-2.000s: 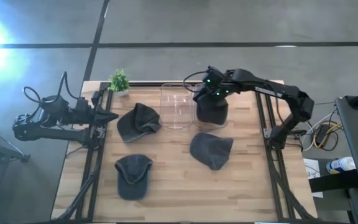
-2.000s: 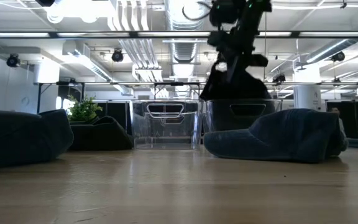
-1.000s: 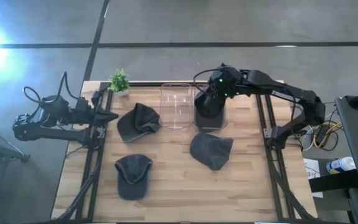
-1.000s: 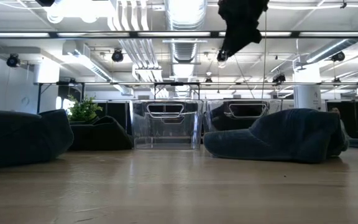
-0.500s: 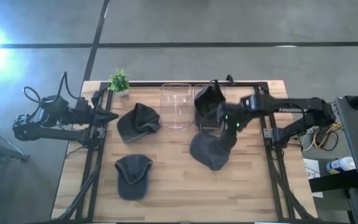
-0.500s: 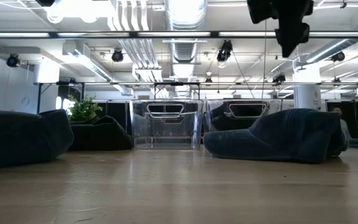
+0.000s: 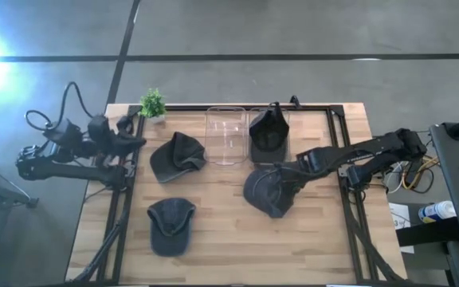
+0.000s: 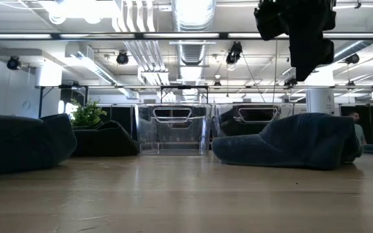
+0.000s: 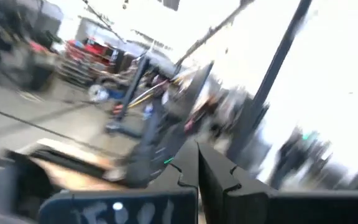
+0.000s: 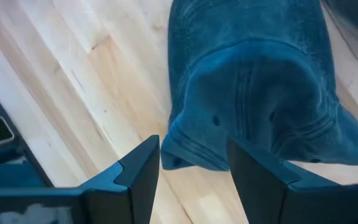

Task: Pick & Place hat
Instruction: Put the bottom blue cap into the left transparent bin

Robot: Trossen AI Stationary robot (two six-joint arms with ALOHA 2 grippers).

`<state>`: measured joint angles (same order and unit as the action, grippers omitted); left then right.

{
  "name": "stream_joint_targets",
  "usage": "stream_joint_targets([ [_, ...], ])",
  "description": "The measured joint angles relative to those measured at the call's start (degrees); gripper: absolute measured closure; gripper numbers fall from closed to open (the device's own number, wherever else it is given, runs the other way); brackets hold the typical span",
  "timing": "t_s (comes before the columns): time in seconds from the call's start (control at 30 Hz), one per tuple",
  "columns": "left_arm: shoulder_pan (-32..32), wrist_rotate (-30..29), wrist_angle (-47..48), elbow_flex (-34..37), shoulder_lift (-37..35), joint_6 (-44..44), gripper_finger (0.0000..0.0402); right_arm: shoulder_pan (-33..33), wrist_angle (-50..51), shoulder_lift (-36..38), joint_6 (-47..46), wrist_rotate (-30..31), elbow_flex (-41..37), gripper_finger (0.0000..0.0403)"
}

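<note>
Hovering spread above the hat (image 10: pixel 253 93) just in front of the right bin, the right tool (image 10: pixel 194 168) was best lowered squarely.

This is a large industrial lab or workshop hall. The low view looks across a wooden table (image 8: pixel 173 194) into an open room with exposed ceiling ducts (image 8: pixel 193 16), pipes and strip lights (image 8: pixel 109 35). From above, the table stands on bare grey concrete floor (image 7: pixel 253 32), framed by black metal rails (image 7: pixel 122 215). Loose cables (image 7: pixel 409 171) lie beside its right edge, and a small potted plant (image 7: pixel 153 104) sits at its far left corner.
</note>
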<state>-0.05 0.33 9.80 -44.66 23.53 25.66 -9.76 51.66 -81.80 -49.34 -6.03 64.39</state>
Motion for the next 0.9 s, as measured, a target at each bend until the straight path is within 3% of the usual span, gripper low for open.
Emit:
stream_joint_targets([
  [0.13,0.0,-3.0,-6.0,0.0,0.0,7.2,0.0401,0.0,-0.2,0.0,-1.3,0.1,0.0,0.022],
  [0.6,0.0,-5.3,-22.3,-0.1,0.5,5.9,0.0401,-2.6,-3.7,-0.2,-5.0,-0.5,-1.6,0.022],
  [0.73,0.0,-5.1,-18.4,-0.1,2.4,5.9,0.0401,-3.4,-5.0,-0.2,-6.2,-0.5,-2.1,0.022],
  [0.9,0.0,-4.6,-13.0,-0.1,7.6,12.0,0.0401,-3.4,-5.1,-0.2,-6.2,-0.4,-2.3,0.022],
])
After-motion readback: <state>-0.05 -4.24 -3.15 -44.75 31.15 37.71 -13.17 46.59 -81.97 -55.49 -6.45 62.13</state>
